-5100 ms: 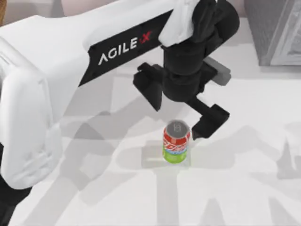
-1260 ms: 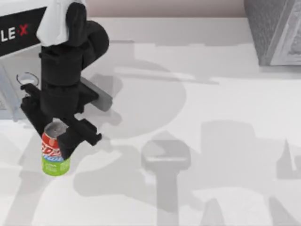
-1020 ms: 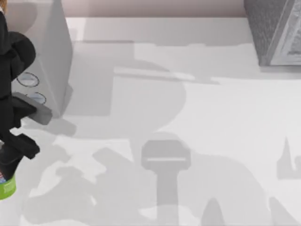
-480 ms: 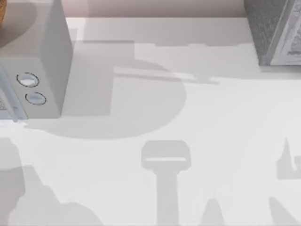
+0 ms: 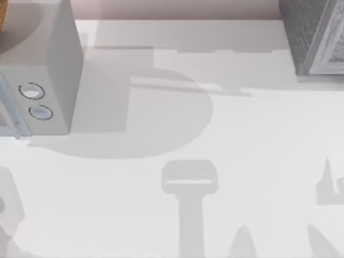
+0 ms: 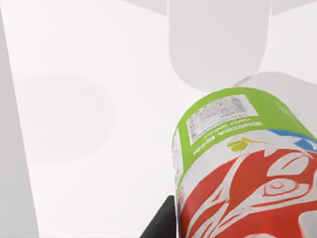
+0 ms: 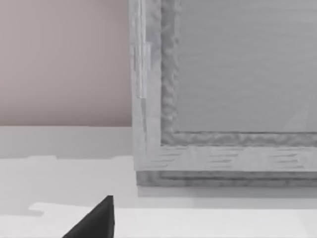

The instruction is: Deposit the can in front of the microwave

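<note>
At the top view's left edge stands the large pale grey boxy microwave (image 5: 51,70), its two round white-ringed dials (image 5: 31,91) facing the near side of the white table (image 5: 242,140). The tabletop before the dials lies bare, crossed by soft grey shadows, and it runs open across the middle to the top view's right.

In our left wrist view the small drink can (image 6: 247,168), lime-green at one end and red with white swirls at the other, sits close against the camera, and a dark piece of our left gripper's finger (image 6: 161,223) shows against its side. The can seems held there, but we cannot tell how the fingers stand, nor whether the can touches the table behind it.

At the far right corner of the top view sits a darker speckled-grey box (image 5: 314,35) with a light framed panel. Our right wrist view looks at that box (image 7: 223,99) from nearby, with one dark fingertip of our right gripper (image 7: 96,220) at the picture's edge; whether it is open or closed we cannot tell.
</note>
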Robot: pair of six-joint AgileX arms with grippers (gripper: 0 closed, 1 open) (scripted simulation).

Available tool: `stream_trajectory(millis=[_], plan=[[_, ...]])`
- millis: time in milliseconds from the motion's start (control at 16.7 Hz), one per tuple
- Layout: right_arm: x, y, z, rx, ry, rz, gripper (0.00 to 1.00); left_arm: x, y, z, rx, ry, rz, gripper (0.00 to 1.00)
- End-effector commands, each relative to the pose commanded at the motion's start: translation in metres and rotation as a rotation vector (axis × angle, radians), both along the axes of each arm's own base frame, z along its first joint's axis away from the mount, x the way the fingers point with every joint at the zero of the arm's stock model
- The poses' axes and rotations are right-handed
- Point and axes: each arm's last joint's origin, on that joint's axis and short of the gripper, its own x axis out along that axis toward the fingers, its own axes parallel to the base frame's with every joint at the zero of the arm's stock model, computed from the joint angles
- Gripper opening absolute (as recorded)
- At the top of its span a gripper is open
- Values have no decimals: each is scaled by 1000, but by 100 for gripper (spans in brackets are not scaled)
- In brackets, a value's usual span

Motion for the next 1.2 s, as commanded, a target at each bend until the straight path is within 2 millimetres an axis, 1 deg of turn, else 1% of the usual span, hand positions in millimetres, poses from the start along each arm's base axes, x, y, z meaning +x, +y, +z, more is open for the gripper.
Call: stream_trajectory(millis=[180, 480, 720, 1200], plan=[[0, 0, 0, 0, 0, 0, 100, 0, -1, -1, 1, 3, -5, 0], [0, 0, 0, 0, 0, 0, 100, 0, 0, -7, 0, 0, 0, 0], [0, 0, 0, 0, 0, 0, 100, 0, 0, -8, 0, 0, 0, 0], [0, 0, 0, 0, 0, 0, 100, 0, 0, -8, 0, 0, 0, 60]])
